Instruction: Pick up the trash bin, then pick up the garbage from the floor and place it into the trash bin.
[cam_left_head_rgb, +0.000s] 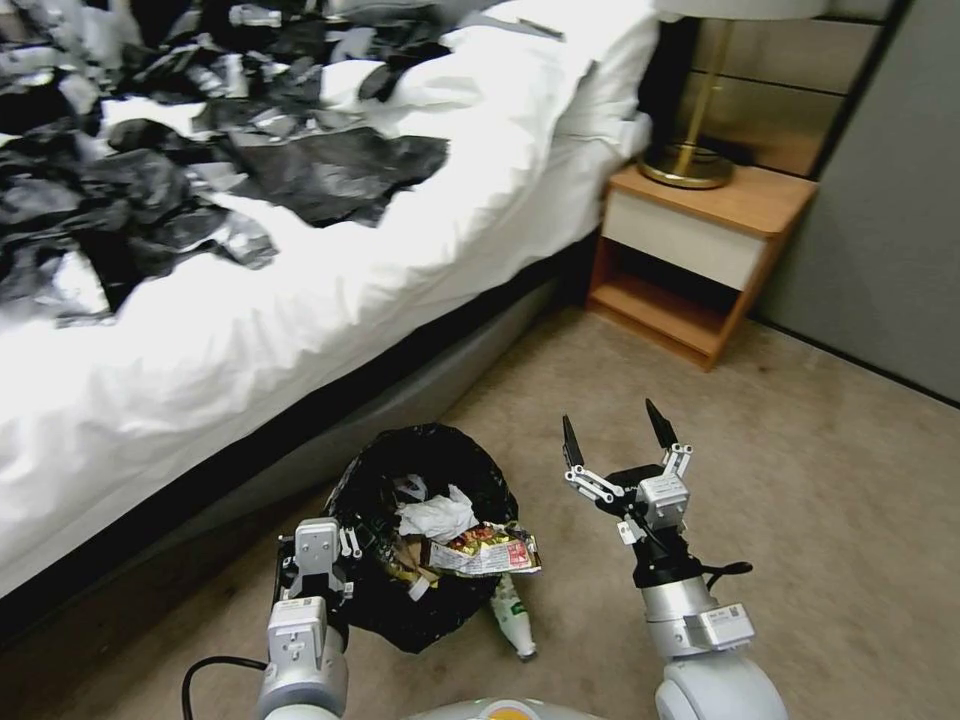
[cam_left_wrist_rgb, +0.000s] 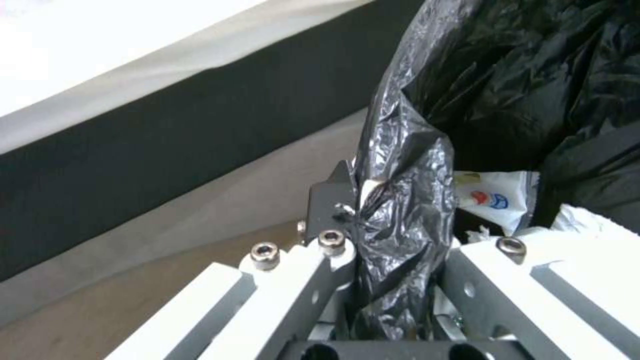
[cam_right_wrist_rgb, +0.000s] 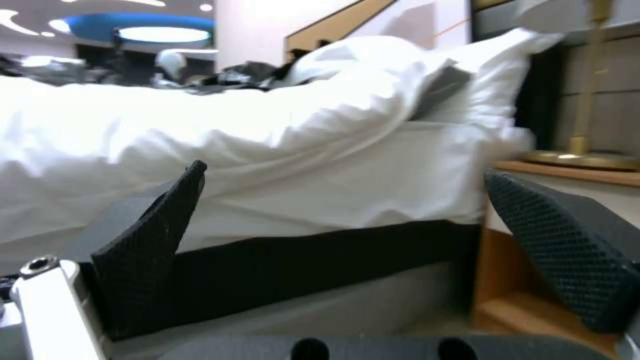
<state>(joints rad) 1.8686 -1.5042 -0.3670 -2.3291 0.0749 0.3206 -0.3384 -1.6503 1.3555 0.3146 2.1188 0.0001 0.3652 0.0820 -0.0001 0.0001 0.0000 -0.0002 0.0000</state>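
A white bed (cam_left_head_rgb: 300, 300) strewn with black bags fills the frame's upper left; a wooden nightstand (cam_left_head_rgb: 700, 250) stands upper right. At lower centre the trash bin (cam_left_head_rgb: 420, 470) (black-lined) holds crumpled tissue (cam_left_head_rgb: 437, 517) and a wrapper (cam_left_head_rgb: 490, 550), a small bottle (cam_left_head_rgb: 512, 615) beside it. The left gripper (cam_left_wrist_rgb: 393, 220) has its jaws clamped on the liner rim; the right gripper (cam_left_head_rgb: 615, 435) points upward, jaws apart.

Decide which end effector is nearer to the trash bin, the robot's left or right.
Left. The left end effector is clamped on the trash bin liner at its rim. The right end effector hangs open beside the bin, apart from it.
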